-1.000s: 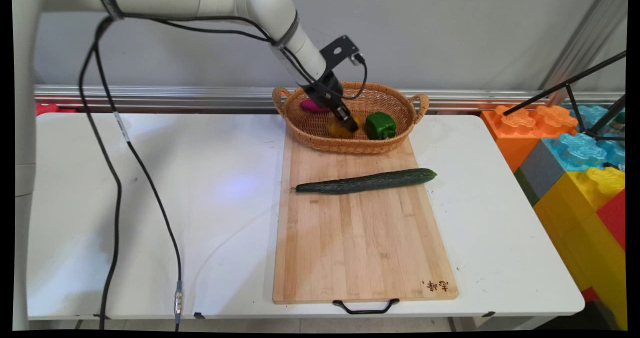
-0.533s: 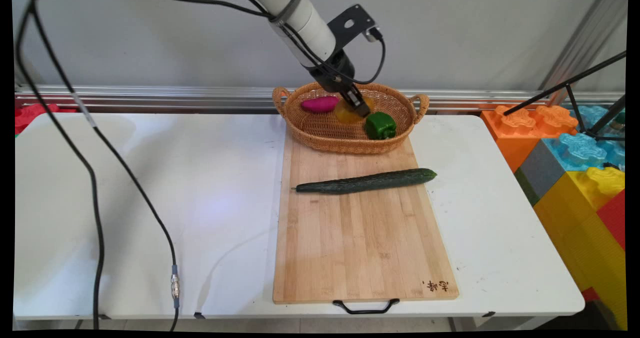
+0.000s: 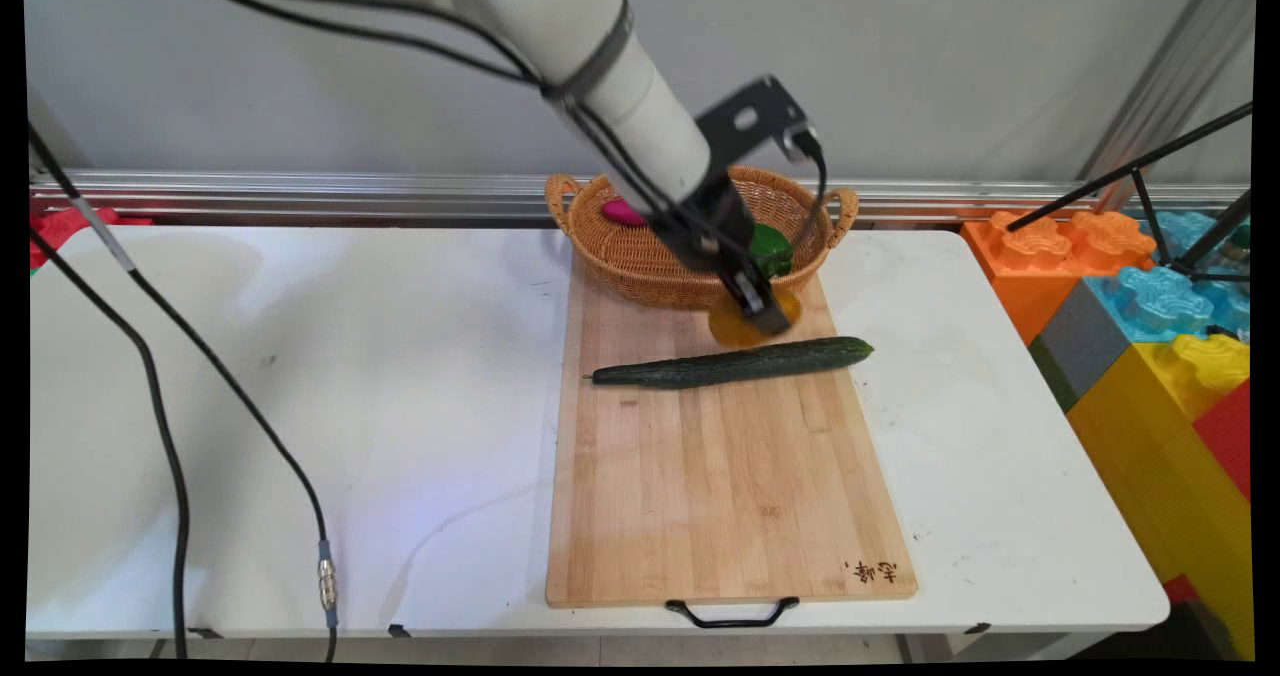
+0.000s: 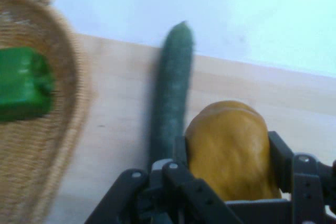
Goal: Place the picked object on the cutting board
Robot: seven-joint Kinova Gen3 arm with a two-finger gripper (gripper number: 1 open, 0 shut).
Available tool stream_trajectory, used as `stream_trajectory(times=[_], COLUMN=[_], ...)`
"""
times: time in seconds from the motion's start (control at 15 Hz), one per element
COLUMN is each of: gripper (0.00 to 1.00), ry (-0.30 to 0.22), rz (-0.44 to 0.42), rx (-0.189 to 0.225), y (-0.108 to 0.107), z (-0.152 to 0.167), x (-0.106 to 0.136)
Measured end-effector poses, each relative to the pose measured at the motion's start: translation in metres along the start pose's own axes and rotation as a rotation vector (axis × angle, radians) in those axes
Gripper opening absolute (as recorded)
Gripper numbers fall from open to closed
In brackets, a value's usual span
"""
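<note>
Main view. I see the black two-finger pincer (image 3: 762,318) closed on a rounded yellow-orange vegetable, smooth-skinned like a bell pepper (image 3: 735,328). The yellow-orange vegetable hangs over the far end of the long pale wooden cutting board (image 3: 725,486), between the oval woven wicker basket with two handles (image 3: 640,256) and the long dark green cucumber (image 3: 735,363). I cannot tell whether it touches the board. The cucumber lies crosswise on the board, just on the near side of the held piece. In the basket I see a green bell pepper (image 3: 775,249), partly behind the arm, and a magenta oblong vegetable (image 3: 622,213) at the far left. The board rests on the white table (image 3: 300,406); coloured plastic blocks (image 3: 1150,316) stand to the right of it.

Hand view. The fingers (image 4: 278,158) press the vegetable's (image 4: 231,148) two flanks across its widest part. The cucumber (image 4: 170,103) lies close alongside it on the board (image 4: 121,129), with the basket wall (image 4: 73,103) and the green pepper (image 4: 23,82) beyond.

Assessment. I judge the held piece light and glossy, hence inclined to slip; if hollow, it would yield under hard pressure. The hold across the broad middle looks sound to me.
</note>
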Motion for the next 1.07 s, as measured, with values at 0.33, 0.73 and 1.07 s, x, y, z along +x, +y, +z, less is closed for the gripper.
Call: stream_trajectory(times=[0.33,0.73,1.07], gripper=[0.00,0.00,1.00], ry=[0.004,0.011,0.020], rz=[0.019,0.041,0.063], rx=[-0.055,-0.065,-0.073], y=[0.037,0.052,0.061], z=[0.047,0.099,0.125], x=[-0.021,-0.043,-0.049])
